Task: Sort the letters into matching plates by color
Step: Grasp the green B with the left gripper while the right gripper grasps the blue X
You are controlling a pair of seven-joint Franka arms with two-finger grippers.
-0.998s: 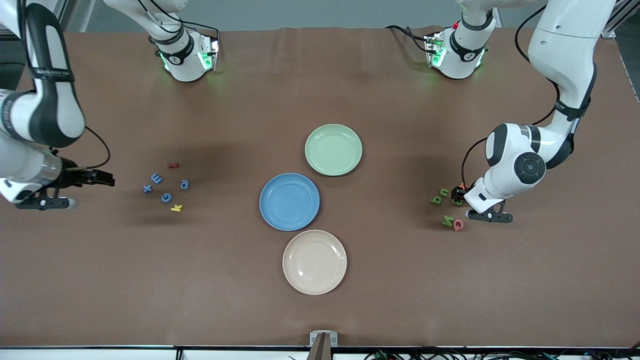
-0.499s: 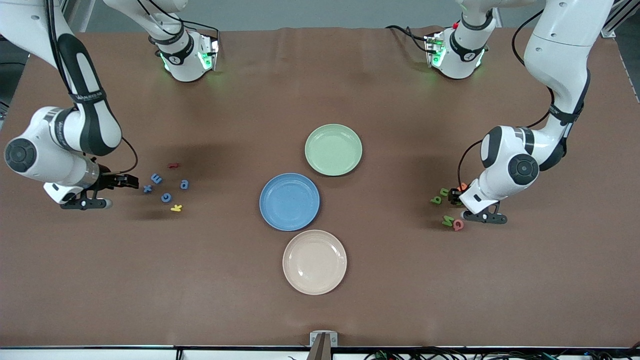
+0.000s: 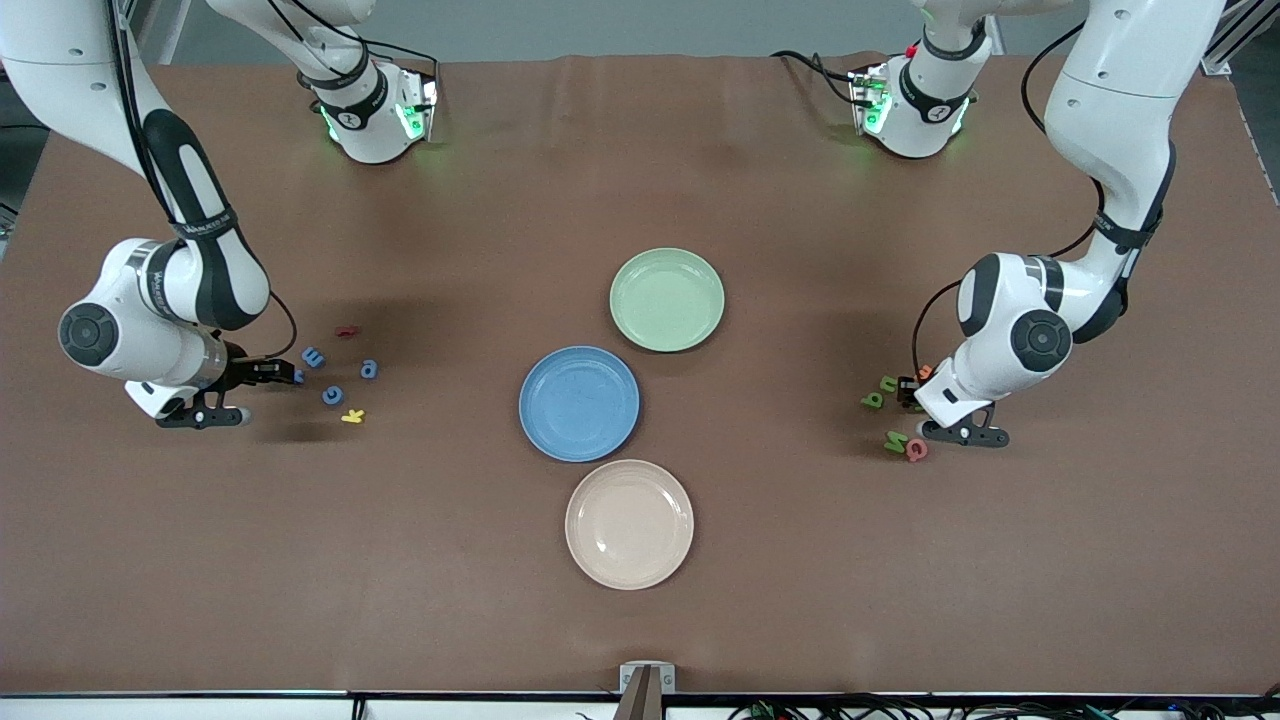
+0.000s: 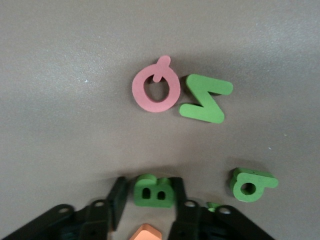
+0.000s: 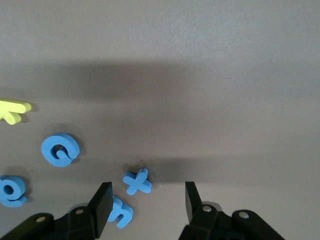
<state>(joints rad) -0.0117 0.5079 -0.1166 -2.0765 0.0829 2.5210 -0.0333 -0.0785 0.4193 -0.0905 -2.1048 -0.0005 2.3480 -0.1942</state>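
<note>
1. We find no letter sorted yet: the blue plate (image 3: 579,403), the green plate (image 3: 667,299) and the cream plate (image 3: 629,524) all lie bare, in a slanted row at the table's middle.
2. The blue letters (image 3: 332,378) lie toward the right arm's end of the table, with a red letter (image 3: 346,331) and a yellow letter (image 3: 352,416) among them.
3. The green letters (image 3: 884,400) lie toward the left arm's end, beside a pink Q (image 3: 916,450) and an orange letter (image 3: 925,372).
4. The left gripper (image 4: 148,196) is down at table level, and its jaws touch both sides of a green B (image 4: 152,190); we judge the pinch made or nearly made, with the letter not yet lifted.
5. The right gripper (image 5: 145,200) is low over the blue cluster with its fingers spread. A blue x (image 5: 137,181) lies between them, untouched.
6. Left to do, by our estimate: all eight carries, four blue and four green.
7. The front view alone gives the layout, meaning the plates, both clusters and the path each arm must cross.
8. It hides both grips, since each wrist covers its own fingertips.
9. The left wrist view shows the B between the jaws, a green N (image 4: 205,98) touching the pink Q, and a green rounded letter (image 4: 251,184) nearby.
10. The right wrist view shows the x unclamped and a blue letter (image 5: 120,211) partly under one finger.
</note>
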